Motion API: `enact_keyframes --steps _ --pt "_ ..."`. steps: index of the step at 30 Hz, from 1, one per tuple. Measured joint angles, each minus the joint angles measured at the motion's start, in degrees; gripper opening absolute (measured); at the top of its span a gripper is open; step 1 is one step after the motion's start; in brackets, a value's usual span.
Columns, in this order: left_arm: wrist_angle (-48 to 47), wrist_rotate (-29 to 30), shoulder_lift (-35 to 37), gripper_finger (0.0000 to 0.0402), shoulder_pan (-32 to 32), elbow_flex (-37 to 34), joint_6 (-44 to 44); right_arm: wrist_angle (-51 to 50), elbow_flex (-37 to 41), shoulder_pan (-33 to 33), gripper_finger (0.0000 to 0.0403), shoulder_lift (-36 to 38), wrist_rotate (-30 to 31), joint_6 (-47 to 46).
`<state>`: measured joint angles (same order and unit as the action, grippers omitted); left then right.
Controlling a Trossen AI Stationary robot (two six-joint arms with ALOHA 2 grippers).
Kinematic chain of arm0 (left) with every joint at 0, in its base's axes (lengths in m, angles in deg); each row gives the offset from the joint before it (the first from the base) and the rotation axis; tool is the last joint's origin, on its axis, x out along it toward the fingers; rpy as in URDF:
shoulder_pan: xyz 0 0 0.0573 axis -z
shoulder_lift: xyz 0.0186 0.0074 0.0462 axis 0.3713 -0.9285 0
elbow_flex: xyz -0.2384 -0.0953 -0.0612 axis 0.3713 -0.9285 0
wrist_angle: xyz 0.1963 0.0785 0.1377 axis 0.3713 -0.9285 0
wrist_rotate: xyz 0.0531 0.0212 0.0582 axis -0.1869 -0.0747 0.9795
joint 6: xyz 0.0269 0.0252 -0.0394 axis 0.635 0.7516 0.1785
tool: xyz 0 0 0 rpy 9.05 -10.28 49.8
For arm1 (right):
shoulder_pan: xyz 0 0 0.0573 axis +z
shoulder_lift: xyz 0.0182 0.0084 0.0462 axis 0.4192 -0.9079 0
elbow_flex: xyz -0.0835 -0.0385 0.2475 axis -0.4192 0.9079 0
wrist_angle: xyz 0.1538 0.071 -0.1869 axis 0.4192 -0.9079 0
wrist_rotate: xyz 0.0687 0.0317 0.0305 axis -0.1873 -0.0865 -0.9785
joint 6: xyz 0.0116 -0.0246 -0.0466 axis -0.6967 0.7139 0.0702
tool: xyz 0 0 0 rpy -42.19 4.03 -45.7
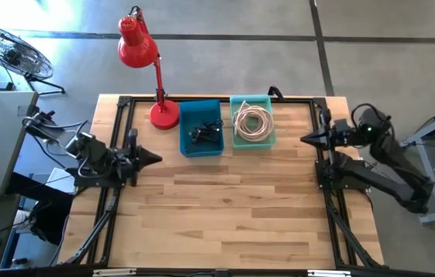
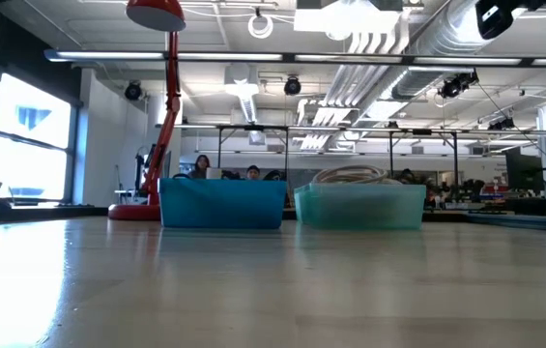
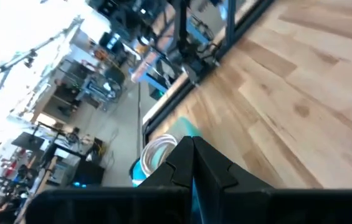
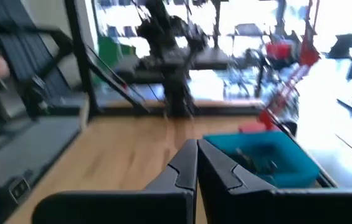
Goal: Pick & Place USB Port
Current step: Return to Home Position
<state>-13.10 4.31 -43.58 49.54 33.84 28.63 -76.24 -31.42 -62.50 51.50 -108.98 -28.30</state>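
A blue bin at the table's far side holds small dark USB parts; it also shows in the low view and the right wrist view. Beside it on the right, a teal bin holds a coiled pale cable, and this bin shows in the low view too. My left gripper is shut at the table's left edge, fingers pointing right. My right gripper is shut at the right edge, fingers pointing left. Both are empty.
A red desk lamp stands on its round base left of the blue bin. A black frame runs along the table's edges. Bare wooden tabletop lies between the arms and toward the near edge.
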Motion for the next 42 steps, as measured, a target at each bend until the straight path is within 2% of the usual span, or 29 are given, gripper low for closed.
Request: enact_keyframes --steps 6,11,16,25,31,36,42 --pt "8.3 -4.0 4.2 0.0 0.0 -7.5 -2.0 17.3 11.6 0.0 0.0 1.3 -3.9 -6.9" --pt "9.5 -4.6 4.7 0.0 0.0 -11.3 -5.1 25.7 19.2 0.0 0.0 1.3 -4.6 -8.2" --pt "13.7 -8.0 4.7 0.0 0.0 -15.9 -6.3 32.3 25.1 0.0 0.0 1.3 -4.9 -10.0" --pt "21.6 -9.0 5.0 0.0 0.0 -24.3 -7.8 37.8 32.1 0.0 0.0 1.3 -6.9 -7.8" --pt "24.2 -8.8 5.0 0.0 0.0 -27.3 -9.0 39.2 34.5 0.0 0.0 1.3 -8.1 -5.6" --pt "25.6 -8.8 5.0 0.0 0.0 -29.4 -10.6 39.8 36.6 2.1 0.0 1.3 -8.0 -3.6" --pt "33.7 -8.3 5.0 0.0 0.0 -34.9 -10.6 42.9 38.7 5.1 0.0 1.3 -6.3 -2.1"
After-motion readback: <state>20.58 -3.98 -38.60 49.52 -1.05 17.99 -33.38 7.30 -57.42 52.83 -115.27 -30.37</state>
